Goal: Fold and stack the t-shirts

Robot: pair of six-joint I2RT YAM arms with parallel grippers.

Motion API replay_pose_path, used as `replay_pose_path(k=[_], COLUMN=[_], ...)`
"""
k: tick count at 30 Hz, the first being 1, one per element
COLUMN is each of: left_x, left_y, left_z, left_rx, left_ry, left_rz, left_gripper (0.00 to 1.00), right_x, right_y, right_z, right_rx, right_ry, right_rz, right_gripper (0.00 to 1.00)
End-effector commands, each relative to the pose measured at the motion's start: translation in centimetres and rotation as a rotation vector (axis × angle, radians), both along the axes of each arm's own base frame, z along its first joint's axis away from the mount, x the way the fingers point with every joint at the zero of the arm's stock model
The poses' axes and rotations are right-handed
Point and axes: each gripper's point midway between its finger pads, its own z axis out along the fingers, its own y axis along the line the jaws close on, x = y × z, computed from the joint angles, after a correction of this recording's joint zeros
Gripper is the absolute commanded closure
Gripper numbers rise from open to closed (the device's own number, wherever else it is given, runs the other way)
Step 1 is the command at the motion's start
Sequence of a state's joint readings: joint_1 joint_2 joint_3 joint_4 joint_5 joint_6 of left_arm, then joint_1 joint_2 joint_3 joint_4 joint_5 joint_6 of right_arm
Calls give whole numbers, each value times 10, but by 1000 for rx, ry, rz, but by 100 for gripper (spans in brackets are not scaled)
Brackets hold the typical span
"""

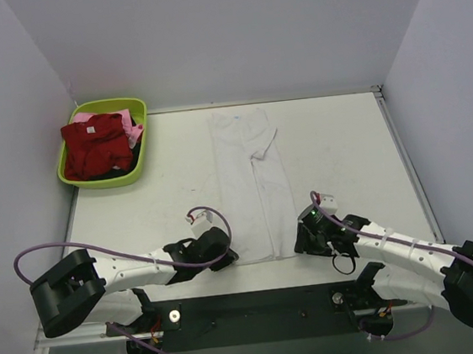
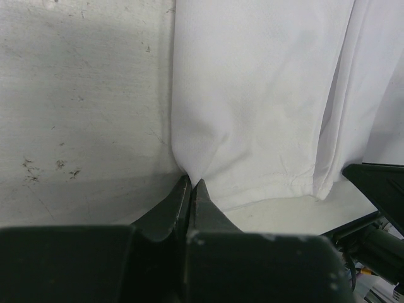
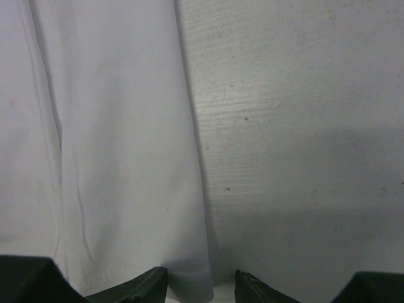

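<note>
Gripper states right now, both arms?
Left gripper: closed, pinching the near hem of the white t-shirt.
Right gripper: open, jaws astride the same shirt's hem corner, no grip yet.

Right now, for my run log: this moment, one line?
left jaws: shut on white cloth t-shirt hem | right jaws: open, astride hem

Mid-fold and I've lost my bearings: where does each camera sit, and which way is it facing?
Top external: above and behind the bases, looking down on the table; both arms show, left gripper and right gripper at the near hem of the white t-shirt.
Left wrist: on the left arm, facing forward along its shut fingers, pinching the hem's left corner.
Right wrist: on the right arm, facing forward; its open fingers straddle the hem's right corner.
Shared: all three show that hem.
</note>
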State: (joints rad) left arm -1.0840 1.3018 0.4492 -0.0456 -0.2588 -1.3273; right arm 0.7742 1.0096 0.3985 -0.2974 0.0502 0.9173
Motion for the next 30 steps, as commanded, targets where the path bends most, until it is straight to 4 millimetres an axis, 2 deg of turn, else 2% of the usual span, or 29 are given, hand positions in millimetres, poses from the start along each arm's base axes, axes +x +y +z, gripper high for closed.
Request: replay_pose_path(k=[1, 7, 10, 11, 19, 24, 30], left_x=[-12, -15, -17, -17, -24, -34, -46], left_y=[35, 42, 45, 46, 52, 58, 63], left_z=[-31, -34, -36, -36, -37, -27, -17], left_rx=[134, 132, 133, 131, 124, 118, 99], left_ry=[51, 59, 61, 61, 68, 53, 41], left_rz=[8, 20, 24, 26, 26, 27, 31], left_gripper=[100, 100, 100, 100, 100, 100, 100], right_x=[-2, -3, -2, -3, -11, -24, -27], right_y=[-7, -4, -2, -3, 6, 1, 2], right_z=[-12, -21, -22, -23, -13, -8, 4], right_rx=[-50, -45, -46, -49, -63, -88, -77], right_ry=[18, 35, 40, 43, 14, -15, -49], right_rz=[-20, -21, -17, -19, 14, 33, 33], right_gripper=[56, 72, 88, 100, 100, 100, 100])
